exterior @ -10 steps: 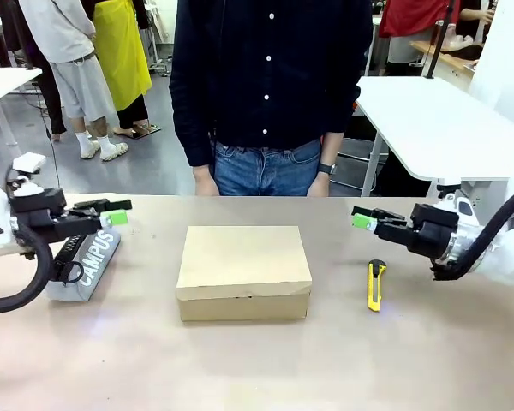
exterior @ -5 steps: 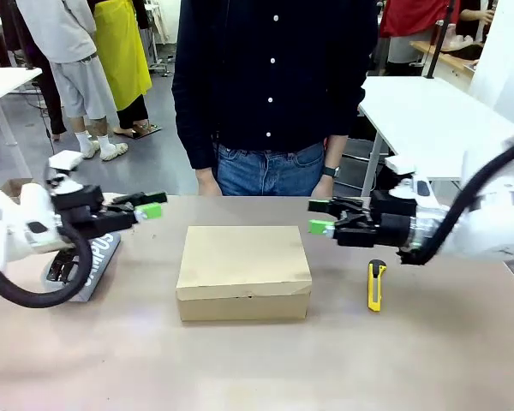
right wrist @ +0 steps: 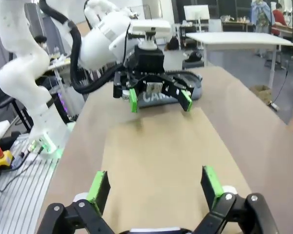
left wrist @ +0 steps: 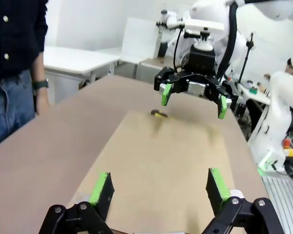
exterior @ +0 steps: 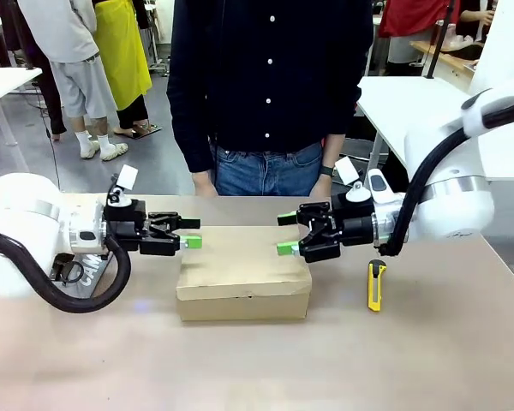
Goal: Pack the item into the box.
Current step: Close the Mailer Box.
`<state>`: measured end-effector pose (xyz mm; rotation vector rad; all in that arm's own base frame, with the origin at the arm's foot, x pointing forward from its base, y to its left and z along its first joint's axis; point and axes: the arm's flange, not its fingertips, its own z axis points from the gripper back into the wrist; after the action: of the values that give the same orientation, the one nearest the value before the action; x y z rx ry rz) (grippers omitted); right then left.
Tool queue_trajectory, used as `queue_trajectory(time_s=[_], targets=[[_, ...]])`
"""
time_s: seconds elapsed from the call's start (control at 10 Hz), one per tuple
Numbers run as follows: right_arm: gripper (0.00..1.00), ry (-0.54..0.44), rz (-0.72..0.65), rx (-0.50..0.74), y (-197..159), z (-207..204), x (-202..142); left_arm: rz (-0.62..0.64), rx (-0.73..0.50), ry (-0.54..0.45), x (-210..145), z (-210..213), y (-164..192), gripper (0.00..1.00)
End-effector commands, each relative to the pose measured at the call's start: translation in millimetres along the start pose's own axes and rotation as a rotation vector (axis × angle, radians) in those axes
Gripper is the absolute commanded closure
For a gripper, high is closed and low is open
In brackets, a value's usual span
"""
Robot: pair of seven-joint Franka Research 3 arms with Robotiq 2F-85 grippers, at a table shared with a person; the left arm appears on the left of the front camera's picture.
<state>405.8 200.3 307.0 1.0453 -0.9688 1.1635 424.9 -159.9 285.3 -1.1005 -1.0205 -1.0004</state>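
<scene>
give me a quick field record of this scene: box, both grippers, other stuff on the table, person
box: brown cardboard, lid shut, mid-table
left gripper: open, empty, over the box's left edge, pointing at the right gripper
right gripper: open, empty, over the box's right edge, facing the left one
knife: yellow and black, flat on the table right of the box
pencil case: grey, behind the left arm
person: stands at the far side, hands down

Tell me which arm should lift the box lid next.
Neither is clearly better: the left gripper and right gripper both hang open at opposite ends of the closed box. Where its lid hinges can't be told.
</scene>
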Motion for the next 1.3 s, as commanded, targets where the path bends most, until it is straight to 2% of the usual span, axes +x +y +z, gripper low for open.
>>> queue_trajectory(time_s=[0.0, 0.4, 0.7, 1.0, 1.1, 1.2], targets=[[0.0, 0.06, 0.067, -0.008, -2.0, -12.9, -12.0, -0.027, 0.005, 0.073, -4.2, -8.4, 3.5, 0.0], [0.0, 0.124, 0.029, -0.023, -6.1, -16.9, -25.6, -0.02, 0.031, 0.12, -14.1, -6.8, 6.0, 0.0], [0.0, 0.126, 0.013, -0.029, -6.8, -14.6, -32.2, -0.021, 0.036, 0.081, -11.9, 3.6, 7.0, 0.0], [0.0, 0.001, 0.022, -0.067, 4.1, 12.2, -8.1, -0.028, -0.024, -0.009, 4.5, 17.9, -2.4, 0.0], [0.0, -0.045, -0.033, -0.093, 9.6, 27.8, 1.1, -0.031, -0.035, -0.039, 10.1, 28.3, -8.8, 0.0], [0.0, -0.085, -0.146, -0.113, 17.9, 49.2, 7.7, -0.006, -0.061, -0.073, 16.5, 45.1, -17.6, 0.0]])
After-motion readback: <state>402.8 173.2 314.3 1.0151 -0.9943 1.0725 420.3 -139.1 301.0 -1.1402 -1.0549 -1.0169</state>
